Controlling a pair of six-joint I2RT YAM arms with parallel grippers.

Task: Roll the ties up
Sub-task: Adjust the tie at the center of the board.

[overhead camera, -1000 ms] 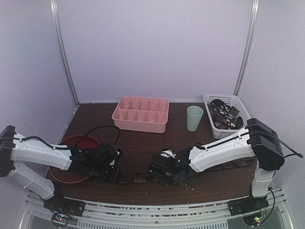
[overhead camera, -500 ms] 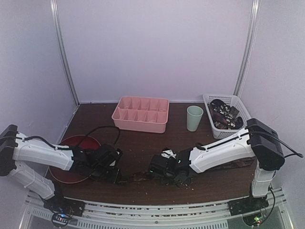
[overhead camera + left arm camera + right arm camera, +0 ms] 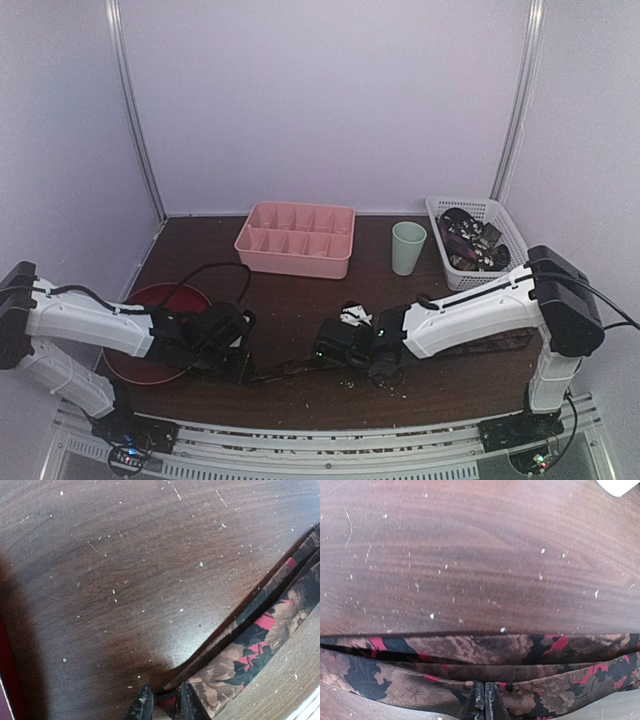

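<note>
We watch the right tool (image 3: 482,700) change: its jaws, apart a second ago, now press together on the near edge of the tie (image 3: 545,690), and the patterned fabric puckers toward the tips. The left tool (image 3: 165,707) is as it was, open around the tie's end, at 9 o'clock from the right one. The tie lies stretched along the tabletop (image 3: 290,300) at 6 o'clock, between the two tools. We judge that this stretch is now held by the right tool only; no coil shows yet. The other ties (image 3: 468,243) sit in the basket (image 3: 470,280) at 2 o'clock.
</note>
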